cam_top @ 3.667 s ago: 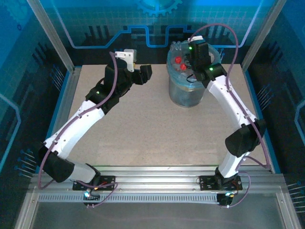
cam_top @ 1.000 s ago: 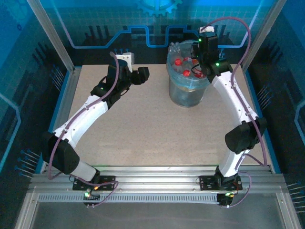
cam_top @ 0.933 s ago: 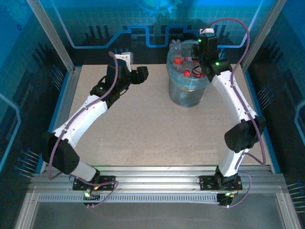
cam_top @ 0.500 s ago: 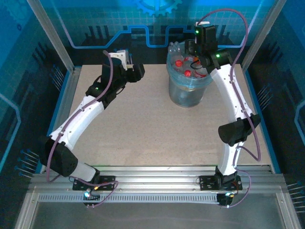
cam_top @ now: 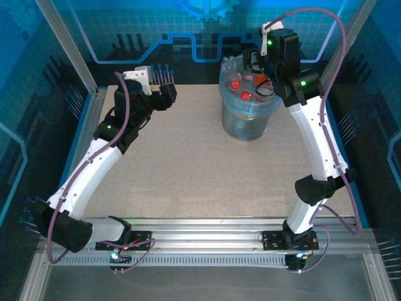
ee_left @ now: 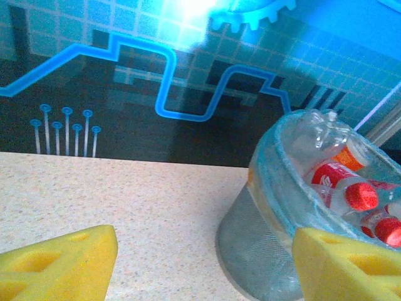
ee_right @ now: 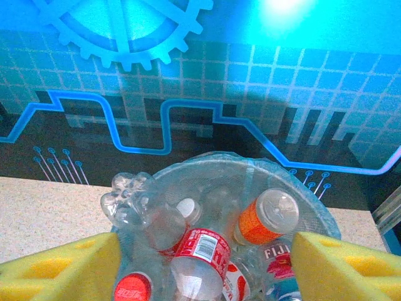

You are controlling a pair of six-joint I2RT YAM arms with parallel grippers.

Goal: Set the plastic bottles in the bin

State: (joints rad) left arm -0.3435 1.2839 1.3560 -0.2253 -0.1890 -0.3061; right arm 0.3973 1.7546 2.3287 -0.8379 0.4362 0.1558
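Right gripper [ee_right: 207, 260] spread, empty over bin [cam_top: 244, 125] of bottles [ee_right: 263, 219], left gripper [ee_left: 203, 254] spread too; retract straight up, clear of rim.

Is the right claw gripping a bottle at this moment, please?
No, the right claw is open, yellow pads apart above clear plastic bottles in the round grey bin.

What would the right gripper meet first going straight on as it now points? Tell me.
Probably the red-labelled bottle lying topmost in the bin. It sits dead ahead of the right gripper, between its open jaws, though depth is unclear.
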